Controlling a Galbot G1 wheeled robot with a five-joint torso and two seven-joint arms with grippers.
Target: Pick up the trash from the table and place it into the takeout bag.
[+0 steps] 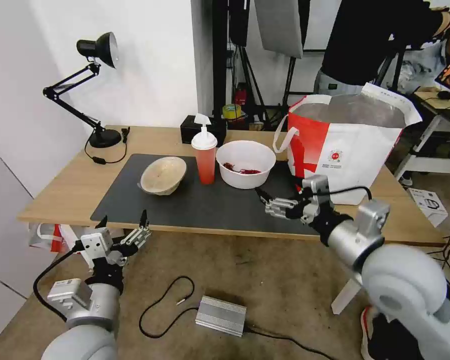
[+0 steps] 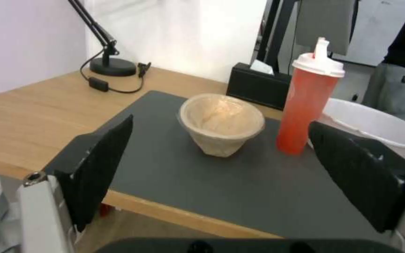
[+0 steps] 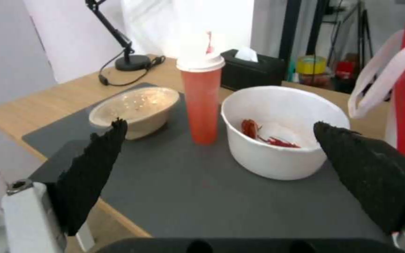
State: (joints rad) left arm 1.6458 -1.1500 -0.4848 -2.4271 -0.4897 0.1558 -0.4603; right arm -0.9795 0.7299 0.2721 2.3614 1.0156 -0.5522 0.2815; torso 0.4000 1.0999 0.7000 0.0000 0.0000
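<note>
On the table [image 1: 60, 190], a dark grey mat [image 1: 195, 205] carries the trash: a beige bowl [image 1: 163, 175] [image 2: 221, 123] [image 3: 134, 109], a red cup with a white lid [image 1: 204, 160] [image 2: 308, 105] [image 3: 201, 102], and a white bowl with red scraps [image 1: 245, 164] [image 3: 282, 130]. The white and red takeout bag [image 1: 347, 145] stands open at the table's right end. My right gripper [image 1: 277, 196] hovers open over the mat's front right, just short of the white bowl. My left gripper [image 1: 124, 218] is open, low in front of the table edge, facing the beige bowl.
A black desk lamp [image 1: 97, 50] and its cord stand at the back left. A black tissue box [image 1: 195, 127] sits behind the cup. On the floor lie a silver box [image 1: 221, 315] and cables. A person stands behind the bag.
</note>
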